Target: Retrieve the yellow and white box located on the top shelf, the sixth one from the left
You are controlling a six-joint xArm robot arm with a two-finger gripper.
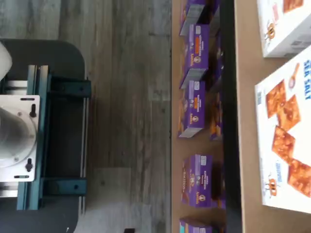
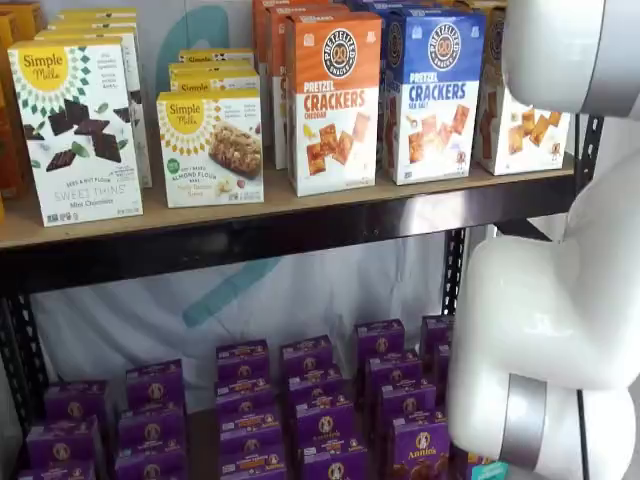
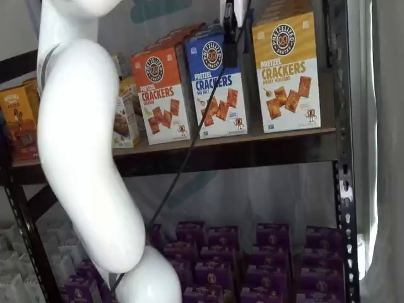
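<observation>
The yellow and white box (image 3: 286, 72) is standing upright at the right end of the top shelf (image 3: 252, 150), close to the black upright at that corner and right at the front edge. In a shelf view, the arm's white body is covering most of this carton (image 2: 525, 125). Just beside it on its left a blue-topped cracker carton (image 3: 216, 85) is standing, then an orange-topped cracker carton (image 3: 160, 95). The gripper (image 3: 231, 19) is hanging from the top of a shelf view in front of the blue-topped carton, apart from the yellow one; only a dark finger and cable are showing, so I cannot tell whether it is released or clenched. Small purple boxes (image 2: 305, 405) are filling the level below
</observation>
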